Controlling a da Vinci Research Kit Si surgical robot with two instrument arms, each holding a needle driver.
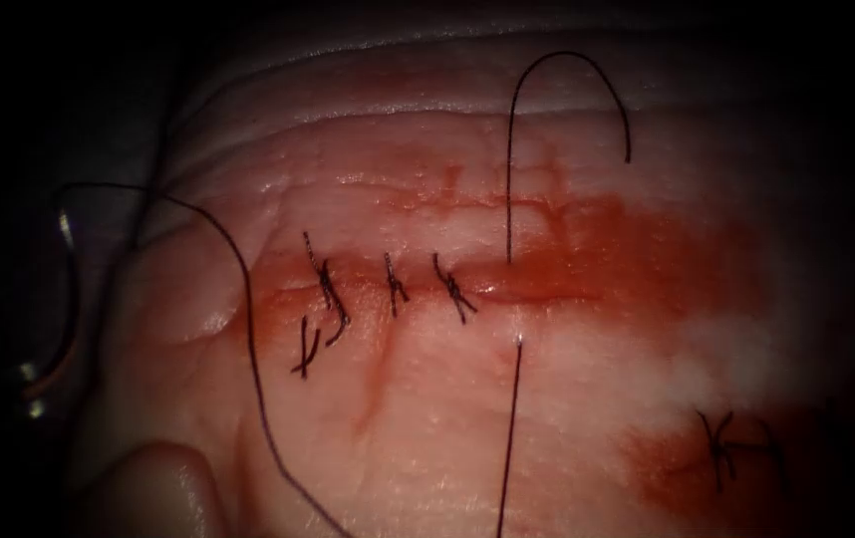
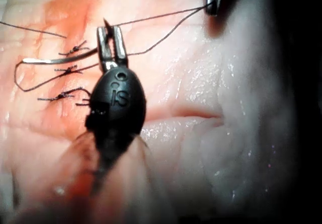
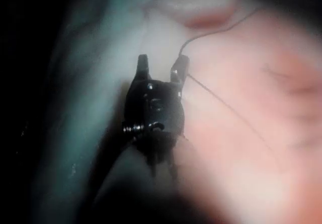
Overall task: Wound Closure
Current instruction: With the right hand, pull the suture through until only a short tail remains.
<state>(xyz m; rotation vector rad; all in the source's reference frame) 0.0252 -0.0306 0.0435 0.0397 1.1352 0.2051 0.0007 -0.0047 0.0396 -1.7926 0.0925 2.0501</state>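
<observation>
Broadly, from the biggest thing down to the smallest:

- The tissue (image 1: 427,418) is soft, wet and yielding. I judge it slippery and easy to tear, so any bite should be taken deep enough and well back from the edge.
- The cut (image 1: 547,284) runs crosswise through red fluid (image 1: 667,249). Its left stretch is already closed and its right stretch is not stitched.
- The thread (image 1: 513,428) is limp, light and easy to snag. One strand enters the tissue just below the cut and another rises above the cut into a tall loop. It is best gripped on a free stretch, away from the knots.
- The left end effector (image 2: 111,35) has its jaws closed on the needle, with thread passing at their tips.
- The right end effector (image 3: 161,65) is spread open. Thread lies against one jaw but is not clamped.
- The needle (image 2: 55,61) is stiff, thin and smooth, so it is likely to swivel if it is pinched at its point. It is held up off the tissue in the left jaws, not in the tissue. One end reaches the left jaws.
- Three knotted stitches (image 1: 395,284) are small and fragile, and are better left alone.
</observation>
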